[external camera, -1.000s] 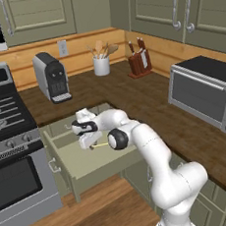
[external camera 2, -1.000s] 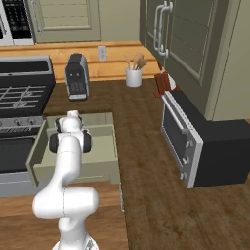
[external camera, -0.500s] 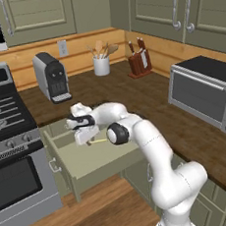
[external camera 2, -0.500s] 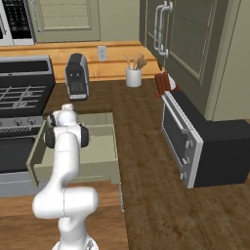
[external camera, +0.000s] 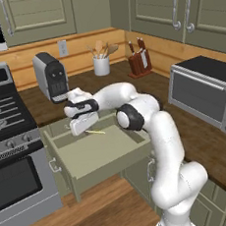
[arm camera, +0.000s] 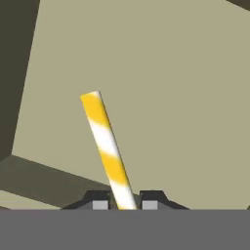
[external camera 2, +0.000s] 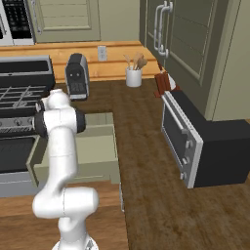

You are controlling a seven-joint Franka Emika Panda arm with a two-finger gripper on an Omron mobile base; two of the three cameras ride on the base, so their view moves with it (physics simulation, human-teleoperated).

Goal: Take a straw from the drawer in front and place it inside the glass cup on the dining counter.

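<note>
The drawer (external camera: 109, 170) stands pulled out below the worktop, pale green inside. My gripper (external camera: 85, 130) hovers over its back left part, shut on the straw (external camera: 96, 132), which sticks out to the right well above the drawer floor. In the hand view the straw (arm camera: 108, 146) is striped yellow and white and runs up from between my gripper's (arm camera: 124, 201) tips, with the drawer floor (arm camera: 180, 88) behind it. From the right base view the drawer (external camera 2: 97, 146) lies partly behind my arm. The glass cup and the dining counter are out of view.
A coffee machine (external camera: 52, 77) stands on the worktop just behind the drawer. The stove (external camera: 6, 116) borders the drawer on the left. A toaster oven (external camera: 207, 97), a utensil pot (external camera: 101, 64) and a knife block (external camera: 139, 63) sit further right and back.
The hand has moved a little left and upward over the drawer, taking the straw with it. The jaws have closed slightly tighter.
</note>
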